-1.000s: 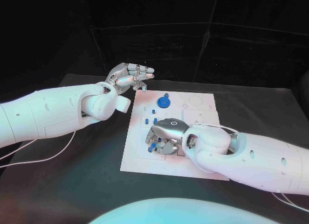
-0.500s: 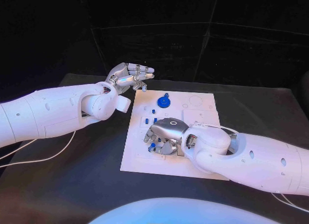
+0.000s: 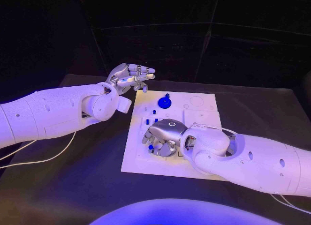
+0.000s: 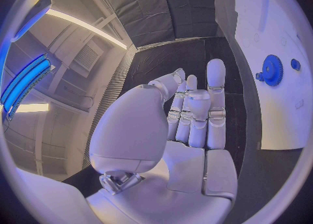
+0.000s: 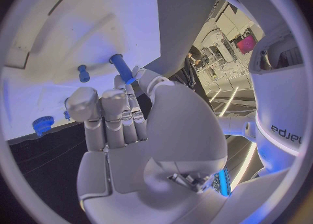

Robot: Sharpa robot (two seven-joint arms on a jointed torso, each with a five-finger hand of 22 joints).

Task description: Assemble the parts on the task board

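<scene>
Your right hand point(image 3: 165, 136) sits low over the board point(image 3: 199, 161), fingers curled, a blue peg point(image 5: 122, 68) pinched at its fingertips. A blue gear point(image 3: 164, 101) lies at the board's far end. Your left hand point(image 3: 132, 77) hangs beyond the far left corner, fingers loosely curled, holding nothing.

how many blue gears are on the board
1: the gear sits near the far end of the board, beside the left hand. The right hand covers the board's middle and may hide more.
</scene>
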